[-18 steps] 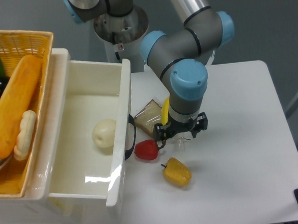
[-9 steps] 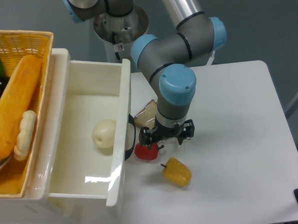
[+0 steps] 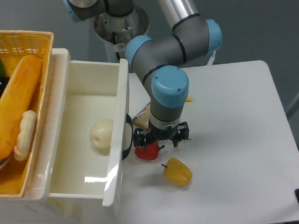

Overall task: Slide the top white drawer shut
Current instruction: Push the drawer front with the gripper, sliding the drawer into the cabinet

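Your gripper (image 3: 160,137) has moved left since a second ago, now just beside the top white drawer (image 3: 91,140) front and over the red pepper (image 3: 147,151). Fingers' spread: wide open. Drawer has slid in slightly, still mostly open, white ball (image 3: 101,134) inside.

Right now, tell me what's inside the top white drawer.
Inside the top white drawer lies one pale round item; the rest of the visible floor is bare. The cabinet top overhangs and hides its left edge.
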Action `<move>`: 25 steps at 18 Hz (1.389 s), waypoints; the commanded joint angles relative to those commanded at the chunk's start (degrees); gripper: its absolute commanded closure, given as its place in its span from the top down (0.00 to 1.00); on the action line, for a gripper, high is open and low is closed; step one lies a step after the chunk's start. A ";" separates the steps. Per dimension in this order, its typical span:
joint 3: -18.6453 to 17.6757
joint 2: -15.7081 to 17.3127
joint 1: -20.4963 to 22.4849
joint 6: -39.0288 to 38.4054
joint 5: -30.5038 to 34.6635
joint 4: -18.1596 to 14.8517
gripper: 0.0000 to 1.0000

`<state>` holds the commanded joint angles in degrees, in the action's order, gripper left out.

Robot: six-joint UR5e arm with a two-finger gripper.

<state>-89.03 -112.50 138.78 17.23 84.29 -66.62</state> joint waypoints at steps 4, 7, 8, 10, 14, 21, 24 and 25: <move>-0.17 0.09 -0.96 0.00 -0.36 0.00 1.00; -0.26 0.18 -1.06 0.79 -1.05 -0.09 1.00; -0.35 0.35 -1.06 1.14 -1.67 -0.09 1.00; -0.61 0.62 -1.32 1.14 -1.85 -0.09 1.00; -0.70 0.70 -2.55 1.14 -2.02 -0.26 1.00; -0.88 0.79 -5.01 1.06 -1.85 -0.44 1.00; -0.88 1.05 -5.71 0.97 -1.85 -0.44 1.00; -0.88 1.05 -5.71 0.97 -1.85 -0.44 1.00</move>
<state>-89.91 -111.45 133.07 18.19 82.44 -67.06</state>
